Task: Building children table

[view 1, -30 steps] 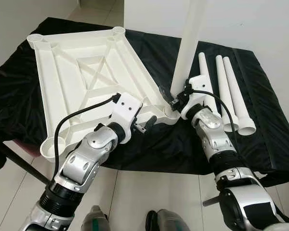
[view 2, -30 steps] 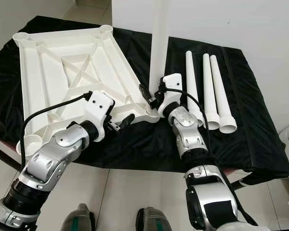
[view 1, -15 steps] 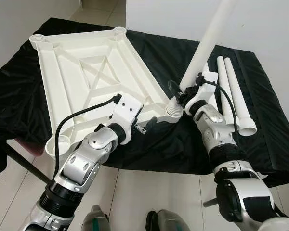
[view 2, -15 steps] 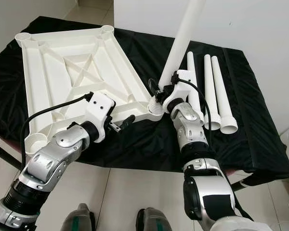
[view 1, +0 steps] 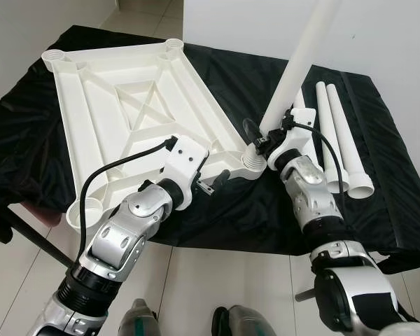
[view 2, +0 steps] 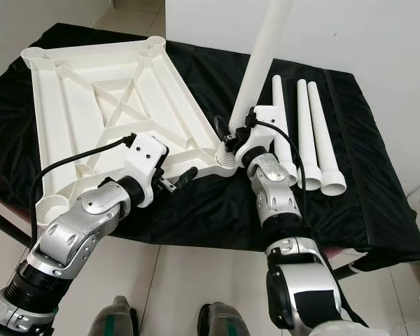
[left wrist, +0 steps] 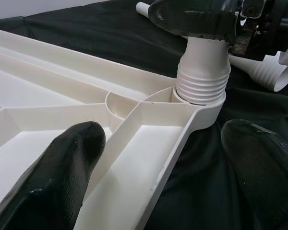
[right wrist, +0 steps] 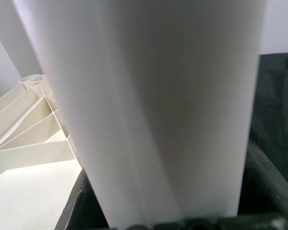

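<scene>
A white plastic tabletop (view 1: 126,105) lies upside down on the black-clothed table (view 1: 28,140), ribs facing up. My right gripper (view 1: 267,140) is shut on a long white leg (view 1: 301,63). The leg leans up and to the right. Its threaded end (left wrist: 203,79) sits in the tabletop's near right corner socket (view 1: 250,166). My left gripper (view 1: 213,180) is open astride the tabletop's near edge just left of that corner. One of its fingers (left wrist: 62,163) is over the ribs and the other is over the cloth.
Three spare white legs (view 1: 339,136) lie side by side on the cloth to the right of the held leg. A white wall (view 1: 392,28) rises behind the table. The table's front edge (view 1: 266,248) drops to the tiled floor (view 1: 217,280).
The held leg has tipped from upright to leaning right, and my right gripper has moved with it. The left gripper has stayed at the tabletop's edge.
</scene>
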`<state>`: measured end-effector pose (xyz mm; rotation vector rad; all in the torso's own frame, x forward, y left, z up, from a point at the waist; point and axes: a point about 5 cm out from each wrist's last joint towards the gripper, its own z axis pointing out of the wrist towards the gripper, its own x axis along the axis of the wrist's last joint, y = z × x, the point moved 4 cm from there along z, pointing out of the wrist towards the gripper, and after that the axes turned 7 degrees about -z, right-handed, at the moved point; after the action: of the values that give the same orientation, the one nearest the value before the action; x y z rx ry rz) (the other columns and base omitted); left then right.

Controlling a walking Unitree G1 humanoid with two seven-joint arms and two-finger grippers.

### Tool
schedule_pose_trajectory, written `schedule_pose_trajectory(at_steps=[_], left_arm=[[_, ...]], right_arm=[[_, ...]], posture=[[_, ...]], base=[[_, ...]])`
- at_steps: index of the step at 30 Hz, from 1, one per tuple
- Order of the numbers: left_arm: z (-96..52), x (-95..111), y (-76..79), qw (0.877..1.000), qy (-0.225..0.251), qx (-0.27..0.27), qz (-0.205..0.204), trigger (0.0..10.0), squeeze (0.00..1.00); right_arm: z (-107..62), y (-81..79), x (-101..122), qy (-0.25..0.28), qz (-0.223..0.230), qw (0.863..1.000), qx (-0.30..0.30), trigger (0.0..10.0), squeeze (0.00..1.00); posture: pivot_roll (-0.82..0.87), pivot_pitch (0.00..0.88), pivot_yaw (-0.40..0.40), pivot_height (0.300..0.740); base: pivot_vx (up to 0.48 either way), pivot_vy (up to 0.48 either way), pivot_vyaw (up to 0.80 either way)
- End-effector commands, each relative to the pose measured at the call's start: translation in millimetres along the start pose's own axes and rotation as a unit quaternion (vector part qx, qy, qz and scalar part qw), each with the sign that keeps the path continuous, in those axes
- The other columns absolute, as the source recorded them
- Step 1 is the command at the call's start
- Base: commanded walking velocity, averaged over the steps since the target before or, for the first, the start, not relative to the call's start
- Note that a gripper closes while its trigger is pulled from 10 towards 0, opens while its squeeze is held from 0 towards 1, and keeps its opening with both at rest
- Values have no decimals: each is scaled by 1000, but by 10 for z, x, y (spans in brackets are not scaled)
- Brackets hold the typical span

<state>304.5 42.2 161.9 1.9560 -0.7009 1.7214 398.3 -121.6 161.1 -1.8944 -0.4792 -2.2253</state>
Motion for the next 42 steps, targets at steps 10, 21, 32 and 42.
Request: schedule_pose_trajectory(at_steps=[10, 21, 32, 42], left_arm=[[-15, 19, 121, 999, -5, -53, 1, 10000, 0], [-28, 29, 125, 999, -4, -54, 0, 10000, 0], [-42, 38, 141, 998, -4, -55, -4, 10000, 0], [-63, 49, 149, 998, -3, -56, -5, 10000, 0]], right_arm=[[-202, 18, -442, -79, 2, 997, -18, 10000, 0], [-281, -174, -470, -67, -50, 996, 36, 10000, 0], [-279, -256, -391, -43, -91, 992, 79, 10000, 0], [-361, -305, -503, -52, -46, 995, 74, 10000, 0]], posture=[[38, 54, -54, 740], [37, 64, -49, 740], [43, 68, -50, 740], [45, 70, -45, 740]], base=[[0, 0, 0], [0, 0, 0], [0, 0, 0], [0, 0, 0]])
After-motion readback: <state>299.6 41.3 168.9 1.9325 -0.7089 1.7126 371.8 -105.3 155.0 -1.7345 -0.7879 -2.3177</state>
